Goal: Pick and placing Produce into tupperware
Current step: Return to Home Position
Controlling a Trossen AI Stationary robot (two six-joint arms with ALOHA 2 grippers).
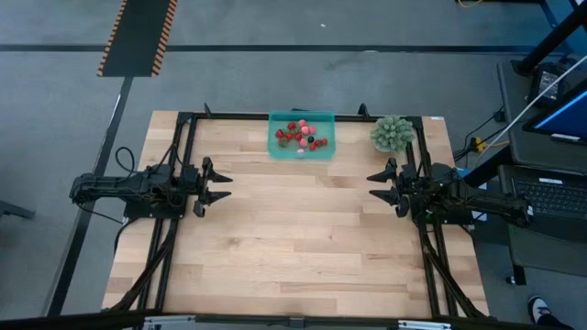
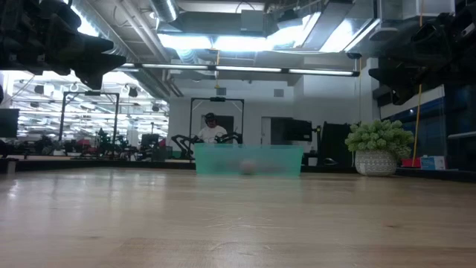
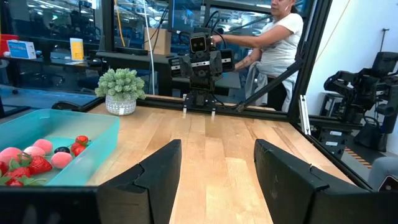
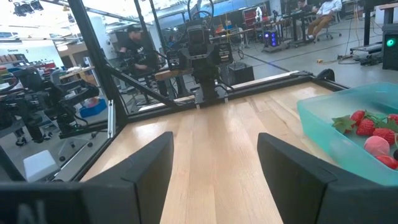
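Observation:
The teal tupperware (image 1: 301, 135) stands flat on its base near the table's far edge, in the middle. Several red and pink strawberry pieces (image 1: 301, 134) and a dark berry lie inside it; the left wrist view shows them too (image 3: 38, 160), and the right wrist view shows some (image 4: 372, 134). My left gripper (image 1: 225, 187) waits open at the table's left side, above the wood. My right gripper (image 1: 371, 185) waits open at the right side, facing it. Neither is near the tupperware (image 2: 248, 159).
A spiky green plant ball in a small pot (image 1: 392, 134) stands at the far right corner, right of the tupperware. A black frame (image 1: 229, 115) runs along the table's far edge and sides. A person (image 3: 277, 43) stands beyond the table's right side.

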